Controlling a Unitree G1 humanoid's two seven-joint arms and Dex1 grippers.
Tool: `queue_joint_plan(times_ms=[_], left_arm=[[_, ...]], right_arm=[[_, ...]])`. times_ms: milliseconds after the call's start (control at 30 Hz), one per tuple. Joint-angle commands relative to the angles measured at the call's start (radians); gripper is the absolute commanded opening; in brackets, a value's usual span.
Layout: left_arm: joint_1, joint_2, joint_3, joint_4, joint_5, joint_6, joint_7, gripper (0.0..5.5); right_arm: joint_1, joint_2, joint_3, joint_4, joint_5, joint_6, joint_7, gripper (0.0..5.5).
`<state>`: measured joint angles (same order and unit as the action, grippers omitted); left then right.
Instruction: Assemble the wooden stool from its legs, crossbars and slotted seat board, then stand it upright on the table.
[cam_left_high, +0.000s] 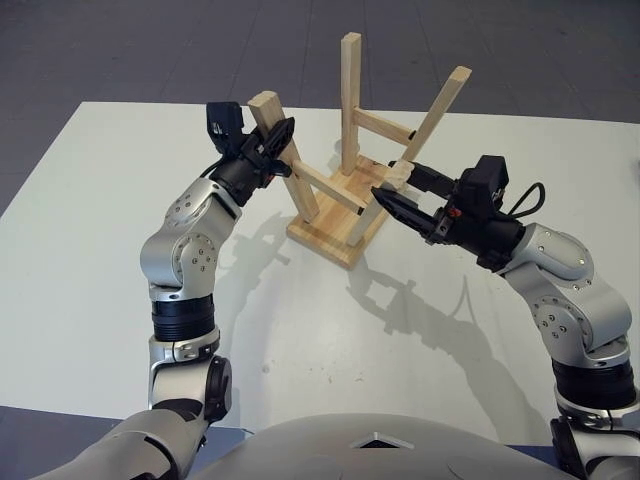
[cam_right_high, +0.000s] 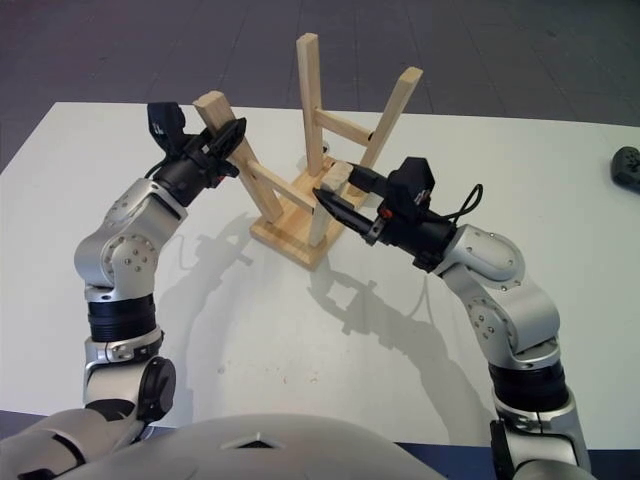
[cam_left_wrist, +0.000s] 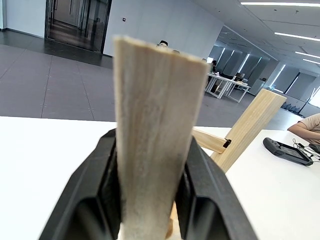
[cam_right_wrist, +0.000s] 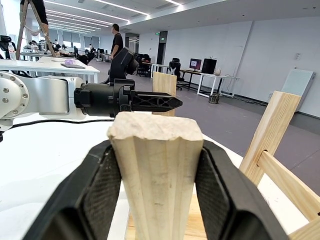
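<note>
On the white table (cam_left_high: 120, 200) the wooden stool (cam_left_high: 340, 192) stands upside down toward the far side, resting on its seat board (cam_left_high: 325, 238) with four legs pointing up. The seat board lies flat on the tabletop, between the two arms. Of the two far legs, one (cam_left_high: 350, 100) rises nearly straight and the other (cam_left_high: 435, 115) leans out toward the robot's right; a crossbar (cam_left_high: 385, 125) joins them partway up. A second crossbar (cam_left_high: 325, 183) runs from the near left leg (cam_left_high: 300, 185), which tilts out to the left, across to the near right leg (cam_left_high: 375, 215), whose top sits lower than the others. The left gripper (cam_left_high: 275, 140) is clamped on the near left leg just below its top, and the left wrist view shows its black fingers (cam_left_wrist: 100, 185) pressed against both sides of the wood. The right gripper (cam_left_high: 398, 182) is closed on the top end of the near right leg, its padded fingers (cam_right_wrist: 100, 190) tight against both faces. A small black controller (cam_right_high: 627, 165) lies at the table's right edge, well apart from the stool.
</note>
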<state>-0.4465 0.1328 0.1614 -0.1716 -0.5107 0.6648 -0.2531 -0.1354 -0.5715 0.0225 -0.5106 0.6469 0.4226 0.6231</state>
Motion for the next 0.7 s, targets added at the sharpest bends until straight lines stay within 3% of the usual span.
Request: queue_joint_plan(times_ms=[33,333,367,500,700], left_arm=[[-0.032,0.018,0.041,-0.027,0.030,-0.049,0.058,1.12],[-0.040,0.011,0.045,-0.027,0.039,-0.051,0.050,1.12],[-0.041,0.012,0.050,-0.022,0.039,-0.052,0.050,1.12],[-0.033,0.016,0.048,-0.015,0.047,-0.056,0.044,1.08],[-0.026,0.021,0.034,-0.013,0.049,-0.054,0.035,1.05]], right_arm=[[0.072,-0.017,0.040,0.031,-0.024,0.068,0.016,2.07],[0.043,-0.018,0.016,0.003,0.038,0.130,-0.006,2.07],[0.039,-0.013,0.005,0.005,0.050,0.135,-0.012,2.44],[0.004,0.012,-0.060,0.007,0.164,0.206,-0.033,3.04],[-0.131,0.040,-0.227,0.084,0.506,0.353,-0.157,4.07]])
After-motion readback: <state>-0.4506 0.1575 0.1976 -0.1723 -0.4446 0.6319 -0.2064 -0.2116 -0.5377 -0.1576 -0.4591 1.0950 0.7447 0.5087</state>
